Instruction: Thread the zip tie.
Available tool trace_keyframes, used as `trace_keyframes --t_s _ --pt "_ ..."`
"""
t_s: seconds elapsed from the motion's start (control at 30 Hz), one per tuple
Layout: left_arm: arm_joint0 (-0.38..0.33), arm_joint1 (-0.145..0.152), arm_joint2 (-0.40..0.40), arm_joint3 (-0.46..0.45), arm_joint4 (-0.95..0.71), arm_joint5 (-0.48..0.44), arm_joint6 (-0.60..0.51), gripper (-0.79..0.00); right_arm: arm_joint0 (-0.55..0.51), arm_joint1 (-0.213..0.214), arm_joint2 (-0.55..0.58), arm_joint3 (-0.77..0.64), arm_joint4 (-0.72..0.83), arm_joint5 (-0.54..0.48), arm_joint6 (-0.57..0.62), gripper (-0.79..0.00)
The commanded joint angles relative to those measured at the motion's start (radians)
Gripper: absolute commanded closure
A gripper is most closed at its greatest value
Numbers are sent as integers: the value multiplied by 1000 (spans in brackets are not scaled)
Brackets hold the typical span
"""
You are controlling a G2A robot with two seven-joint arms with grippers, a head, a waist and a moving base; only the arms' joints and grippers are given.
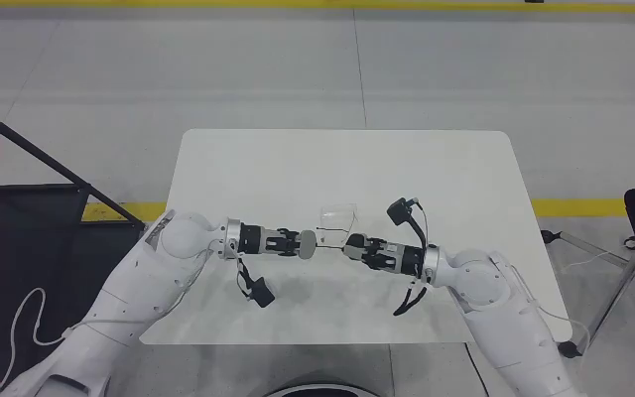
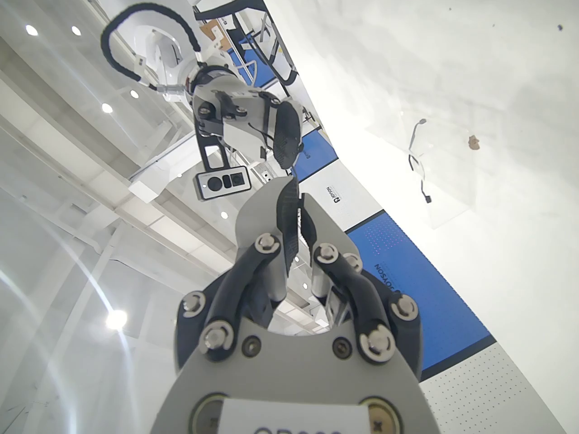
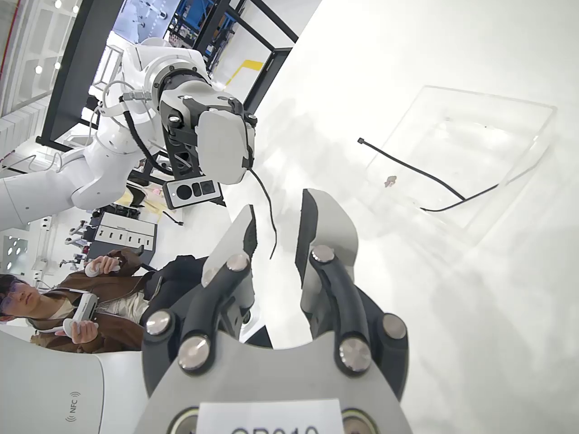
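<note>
Zip tie (image 3: 272, 223): one end pinched in left gripper (image 2: 294, 196), jaws closed, above table (image 1: 446, 179) | free end hangs between right gripper (image 3: 278, 203) jaws, parted, gripping nothing | second zip tie (image 3: 407, 169): in clear tray (image 3: 520, 106) near both grippers.

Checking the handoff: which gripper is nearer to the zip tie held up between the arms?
Left. The left gripper is shut on the zip tie; the right gripper is open, with the tie's free end hanging between its fingers, unclamped.

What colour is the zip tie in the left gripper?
Black. Right wrist view shows the zip tie best, hanging from the left gripper.
</note>
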Motion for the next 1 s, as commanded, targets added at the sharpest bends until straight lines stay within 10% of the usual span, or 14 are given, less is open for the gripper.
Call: trace_keyframes --t_s 0.0,0.43,0.47,0.53,0.97 --pt "-1 0 1 0 1 -1 1 0 0 1 -1 -1 1 1 -1 -160" --pt "0 1 2 0 -3 5 1 0 3 6 -8 0 5 -1 -6 0" --pt "0 1 2 1 -6 5 2 -175 3 7 -9 0 6 -1 -7 0" --pt "2 1 0 2 -22 1 -4 -785 4 7 -9 0 7 -1 -11 0" --pt "50 -7 -49 5 -251 109 -116 -785 -125 23 91 -69 62 -63 -195 0"
